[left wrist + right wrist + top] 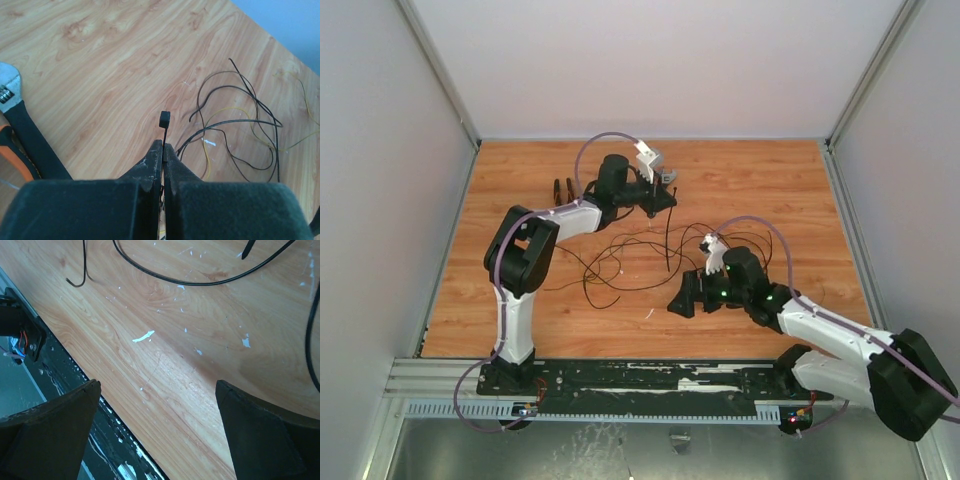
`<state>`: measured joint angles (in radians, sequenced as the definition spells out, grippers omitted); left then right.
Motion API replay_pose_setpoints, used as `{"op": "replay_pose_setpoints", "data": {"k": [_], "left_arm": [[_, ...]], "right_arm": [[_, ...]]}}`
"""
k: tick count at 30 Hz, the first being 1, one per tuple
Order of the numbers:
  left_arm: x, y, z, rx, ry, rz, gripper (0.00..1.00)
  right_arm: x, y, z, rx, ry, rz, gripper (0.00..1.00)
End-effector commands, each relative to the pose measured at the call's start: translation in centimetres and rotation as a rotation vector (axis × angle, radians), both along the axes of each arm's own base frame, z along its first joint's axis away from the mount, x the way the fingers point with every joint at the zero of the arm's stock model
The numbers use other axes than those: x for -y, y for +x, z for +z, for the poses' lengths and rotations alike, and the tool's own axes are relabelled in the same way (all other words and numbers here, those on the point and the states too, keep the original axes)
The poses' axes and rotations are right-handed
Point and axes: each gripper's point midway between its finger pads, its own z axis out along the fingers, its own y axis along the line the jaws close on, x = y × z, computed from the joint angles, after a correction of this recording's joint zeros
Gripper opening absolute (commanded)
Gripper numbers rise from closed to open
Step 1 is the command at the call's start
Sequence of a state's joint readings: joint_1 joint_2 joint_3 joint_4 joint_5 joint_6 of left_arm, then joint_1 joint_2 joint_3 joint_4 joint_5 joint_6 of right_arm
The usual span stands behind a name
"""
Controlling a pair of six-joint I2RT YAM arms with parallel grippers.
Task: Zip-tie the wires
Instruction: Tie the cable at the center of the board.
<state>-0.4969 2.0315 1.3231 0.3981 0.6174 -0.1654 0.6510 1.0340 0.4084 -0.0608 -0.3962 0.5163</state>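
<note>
One tie (164, 120), pinched head-up in your left gripper (163, 150); bunch the wires (235, 121) with the wide-open, empty right gripper (157, 385) before threading.

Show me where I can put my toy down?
Bare wood: the far right corner of the table, beyond the right arm, and the near-left strip beside the left arm. The middle is crowded with the wires.

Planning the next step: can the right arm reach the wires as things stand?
Probably yes: the right tool is open and empty, the wires lie uncovered ahead, and the left tool, shut on the zip tie, is farther back.
</note>
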Motion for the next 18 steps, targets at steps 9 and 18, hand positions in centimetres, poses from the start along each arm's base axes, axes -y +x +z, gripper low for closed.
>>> {"op": "replay_pose_setpoints", "data": {"k": [9, 18], "left_arm": [[0.3, -0.8, 2.7, 0.064, -0.034, -0.002, 0.00], [0.2, -1.0, 2.9, 0.064, -0.032, 0.003, 0.00]], "right_arm": [[-1.8, 2.5, -1.7, 0.034, -0.045, -0.059, 0.99], [-2.9, 4.1, -3.4, 0.030, -0.093, -0.057, 0.99]]}}
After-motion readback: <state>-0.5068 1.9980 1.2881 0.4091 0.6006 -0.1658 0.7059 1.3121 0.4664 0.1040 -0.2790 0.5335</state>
